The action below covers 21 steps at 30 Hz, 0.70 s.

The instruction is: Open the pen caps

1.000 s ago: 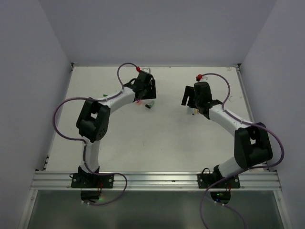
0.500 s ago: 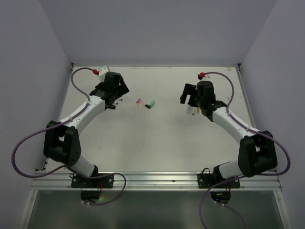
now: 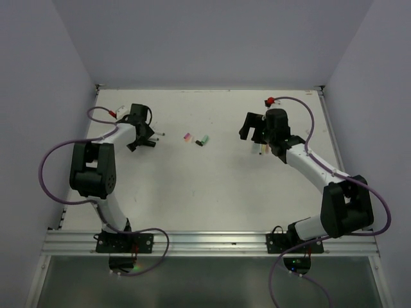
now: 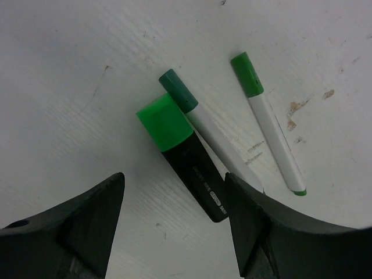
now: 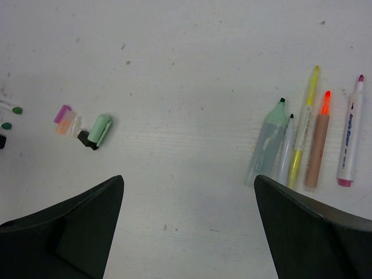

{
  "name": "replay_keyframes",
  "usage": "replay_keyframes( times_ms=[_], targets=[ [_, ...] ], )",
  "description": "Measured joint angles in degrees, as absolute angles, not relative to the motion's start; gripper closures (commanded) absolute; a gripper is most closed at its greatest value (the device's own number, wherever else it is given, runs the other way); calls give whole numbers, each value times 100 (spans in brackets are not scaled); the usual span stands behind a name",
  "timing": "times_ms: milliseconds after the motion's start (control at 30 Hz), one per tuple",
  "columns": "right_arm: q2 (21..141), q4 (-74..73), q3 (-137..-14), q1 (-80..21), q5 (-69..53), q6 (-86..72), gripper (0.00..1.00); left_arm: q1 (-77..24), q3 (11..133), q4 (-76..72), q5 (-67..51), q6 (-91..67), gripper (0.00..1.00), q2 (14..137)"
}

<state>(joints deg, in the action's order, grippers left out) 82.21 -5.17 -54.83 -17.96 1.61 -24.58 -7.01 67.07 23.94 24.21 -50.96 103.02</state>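
In the left wrist view three capped pens lie on the white table: a black highlighter (image 4: 200, 177) with a bright green cap (image 4: 164, 121), a white pen (image 4: 218, 136) with a dark green cap (image 4: 178, 90), and a white pen (image 4: 276, 142) with a green cap (image 4: 247, 74). My left gripper (image 4: 174, 232) is open and empty just above them, its right finger beside the highlighter's end. In the right wrist view loose caps lie at the left: pink (image 5: 62, 114), pale green (image 5: 100, 129), black (image 5: 87, 140). Several uncapped pens (image 5: 302, 139) lie at the right. My right gripper (image 5: 189, 226) is open and empty above the table.
In the top view the left gripper (image 3: 144, 136) is at the far left of the table, the right gripper (image 3: 248, 129) right of centre. The loose caps (image 3: 196, 138) lie between them. White walls close the table (image 3: 205, 186) on three sides.
My left arm has swung from above the loose caps at the centre out to the table's far left, over the capped pens. The right arm has barely moved.
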Motion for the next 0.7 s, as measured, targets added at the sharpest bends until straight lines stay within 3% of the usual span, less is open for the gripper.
replay_keyframes(
  times_ms=[700],
  targets=[
    [8490, -425, -5483, -1796, -121, -2499, 2, -484, 6748, 2364, 2163, -5140, 60, 10774]
  ],
)
